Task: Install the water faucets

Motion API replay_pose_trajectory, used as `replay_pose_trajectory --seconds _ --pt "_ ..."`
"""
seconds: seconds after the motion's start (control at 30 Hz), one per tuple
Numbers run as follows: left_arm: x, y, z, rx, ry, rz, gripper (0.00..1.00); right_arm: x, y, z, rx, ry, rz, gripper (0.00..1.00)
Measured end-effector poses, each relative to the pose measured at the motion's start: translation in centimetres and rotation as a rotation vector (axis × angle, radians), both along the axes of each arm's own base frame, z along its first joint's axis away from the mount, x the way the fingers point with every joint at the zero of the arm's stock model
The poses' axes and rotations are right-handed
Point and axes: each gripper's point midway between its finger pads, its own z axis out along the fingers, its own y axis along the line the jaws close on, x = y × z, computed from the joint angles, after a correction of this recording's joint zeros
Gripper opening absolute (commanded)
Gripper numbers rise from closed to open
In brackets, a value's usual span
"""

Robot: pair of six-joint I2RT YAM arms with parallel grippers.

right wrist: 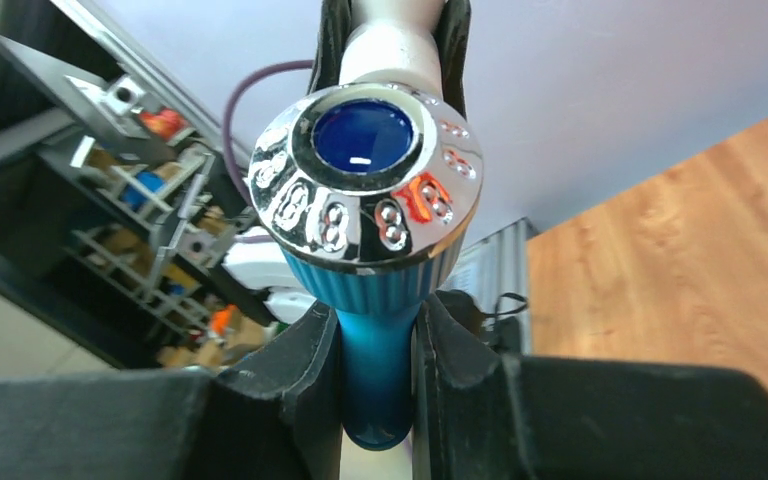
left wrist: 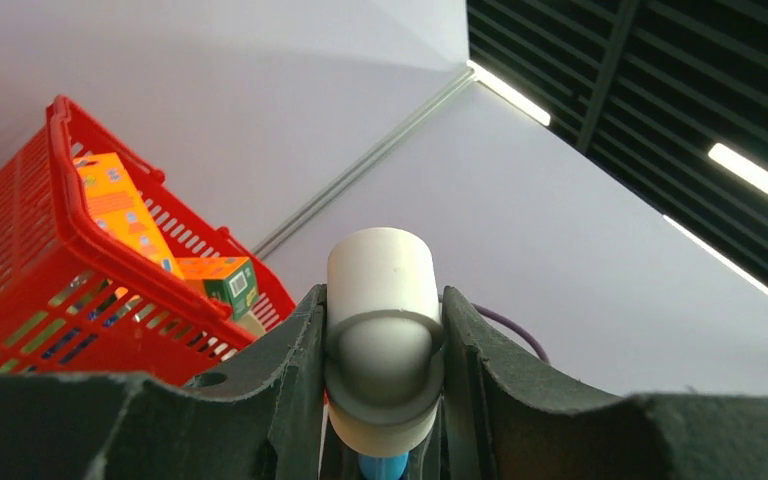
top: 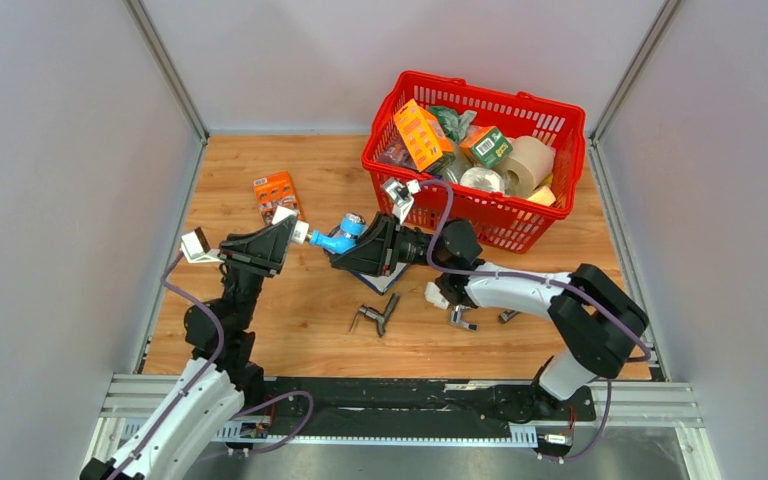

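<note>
The light-blue water faucet is held in the air between both grippers, above the wooden table. My left gripper is shut on its white end fitting; a bit of blue shows below the fitting in the left wrist view. My right gripper is shut on the faucet's blue body, just under its round chrome cap with a dark-blue centre. The two grippers face each other, close together, with the faucet lying roughly level between them.
A red basket full of boxes and rolls stands at the back right. An orange box lies at the back left. A dark grey metal tap and a chrome tap with a white elbow lie on the table under the right arm.
</note>
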Motion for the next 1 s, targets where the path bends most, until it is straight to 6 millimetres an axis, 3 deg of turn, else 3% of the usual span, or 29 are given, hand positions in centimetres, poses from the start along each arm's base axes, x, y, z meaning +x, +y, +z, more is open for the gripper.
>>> replay_pose_trajectory --seconds 0.17,0.37,0.5,0.67,0.83,1.0 --pt "-0.8 0.3 -0.6 0.006 -0.099 0.028 0.00 -0.6 0.3 -0.5 0.032 0.161 0.112 0.00" --pt "-0.2 0.4 -1.7 0.003 -0.115 0.048 0.00 -0.3 0.2 -1.2 0.027 0.252 0.152 0.01" --pt "-0.4 0.4 -1.4 0.000 -0.137 0.047 0.00 -0.4 0.2 -1.0 0.032 0.255 0.157 0.41" --pt "-1.4 1.0 -0.7 -0.004 -0.166 0.071 0.00 0.2 -0.4 -1.4 0.028 0.269 0.116 0.74" --pt "-0.2 2.9 -1.8 -0.043 -0.029 0.158 0.00 0.6 -1.6 0.4 0.052 0.107 0.019 0.88" --pt "2.2 4.1 -4.0 -0.054 0.224 0.226 0.00 1.6 -2.7 1.3 0.022 -0.097 -0.146 0.91"
